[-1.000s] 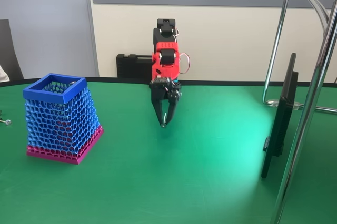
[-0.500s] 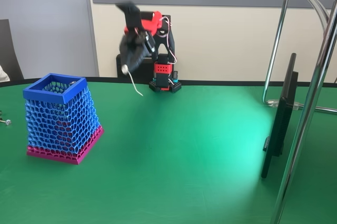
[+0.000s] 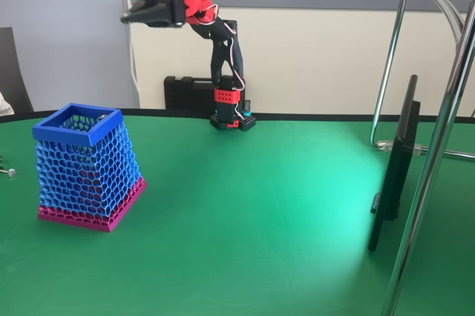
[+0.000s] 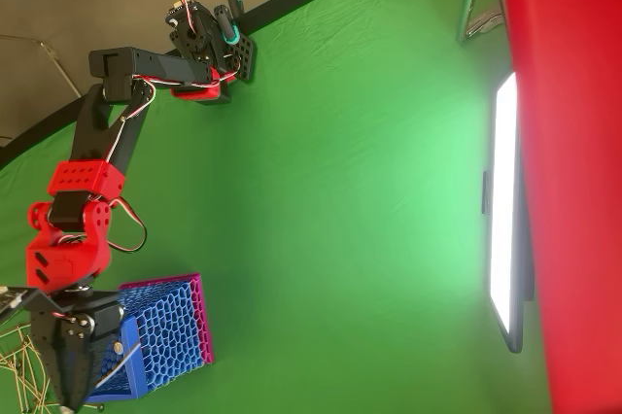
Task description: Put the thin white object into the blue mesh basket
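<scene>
Above blue mesh basket (image 4: 160,336) — pincer (image 4: 70,390) (grip unclear)

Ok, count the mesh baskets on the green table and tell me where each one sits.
1. The blue mesh basket stands at the table's left side in the fixed view; in the overhead view it sits at the bottom left, partly under the gripper. Nothing suggests another is hidden.

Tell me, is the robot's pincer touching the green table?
No, in the fixed view the pincer is raised high in the air, well above the blue mesh basket and the green table.
</scene>
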Controlling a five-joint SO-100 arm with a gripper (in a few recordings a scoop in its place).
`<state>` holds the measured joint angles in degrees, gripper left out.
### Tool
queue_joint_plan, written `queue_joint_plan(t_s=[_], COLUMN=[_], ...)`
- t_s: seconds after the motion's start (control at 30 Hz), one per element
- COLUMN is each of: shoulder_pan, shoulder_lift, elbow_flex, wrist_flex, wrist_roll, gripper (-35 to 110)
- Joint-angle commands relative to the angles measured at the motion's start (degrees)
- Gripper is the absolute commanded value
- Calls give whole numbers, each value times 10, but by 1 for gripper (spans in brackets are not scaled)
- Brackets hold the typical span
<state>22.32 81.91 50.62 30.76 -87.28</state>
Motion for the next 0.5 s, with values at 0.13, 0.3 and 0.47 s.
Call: queue_joint_plan(t_s=[0.13, 0.3, 0.47], shoulder_pan=[46, 76, 99], shoulder_lift=[-33, -72, -96], elbow_flex=[-25, -34, -47], wrist_flex=[-75, -119, -120], wrist_roll=[-33, -52, -49], gripper=[1, 1, 1])
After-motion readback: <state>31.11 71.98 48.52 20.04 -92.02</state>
